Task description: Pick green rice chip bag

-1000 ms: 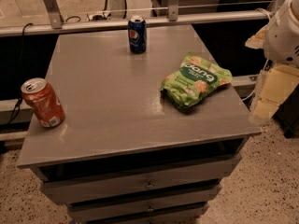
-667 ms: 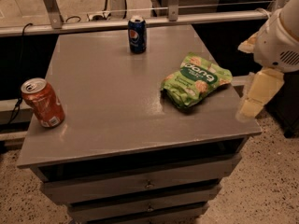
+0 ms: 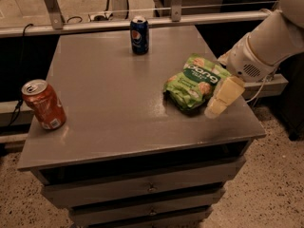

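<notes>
The green rice chip bag (image 3: 194,82) lies flat on the right part of the grey table (image 3: 114,94), a light-green crinkly pouch with a dark-green oval logo. My gripper (image 3: 219,100) hangs from the white arm (image 3: 266,42) that comes in from the upper right. It is just to the right of the bag, over its near right corner, close above the table top.
A blue soda can (image 3: 139,34) stands at the table's back middle. An orange-red soda can (image 3: 43,104) stands near the front left edge. Drawers sit below the table top. A metal railing (image 3: 142,20) runs behind the table. Speckled floor lies to the right.
The arm and gripper have moved left and inward from beyond the table's right edge, ending right beside the bag. The bag and cans have not moved.
</notes>
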`<state>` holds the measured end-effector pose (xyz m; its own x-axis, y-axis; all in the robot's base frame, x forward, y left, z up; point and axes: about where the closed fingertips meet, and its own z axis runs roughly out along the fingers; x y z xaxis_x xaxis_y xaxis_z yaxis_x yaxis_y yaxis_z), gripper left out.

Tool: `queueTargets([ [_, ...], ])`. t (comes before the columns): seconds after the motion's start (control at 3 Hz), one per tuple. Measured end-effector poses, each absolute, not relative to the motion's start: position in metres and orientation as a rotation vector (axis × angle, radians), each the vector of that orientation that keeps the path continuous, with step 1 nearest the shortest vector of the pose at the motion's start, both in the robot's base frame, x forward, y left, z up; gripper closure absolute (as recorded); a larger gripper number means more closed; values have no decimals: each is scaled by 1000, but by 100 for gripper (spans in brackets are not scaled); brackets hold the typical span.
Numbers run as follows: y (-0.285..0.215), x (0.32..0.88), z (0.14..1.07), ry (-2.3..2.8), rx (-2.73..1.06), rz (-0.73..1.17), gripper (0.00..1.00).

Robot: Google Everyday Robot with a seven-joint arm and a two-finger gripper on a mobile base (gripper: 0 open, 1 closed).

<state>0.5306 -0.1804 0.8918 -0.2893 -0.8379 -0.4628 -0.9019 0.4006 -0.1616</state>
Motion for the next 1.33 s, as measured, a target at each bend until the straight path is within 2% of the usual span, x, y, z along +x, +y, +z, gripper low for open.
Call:
queueTargets([
  [0.67, -151, 573, 849, 2187, -1335, 342, 0],
  [1.0, -137, 582, 834, 2213, -1291, 391, 19],
  [1.33, -134, 584, 831, 2220, -1280, 400, 42],
])
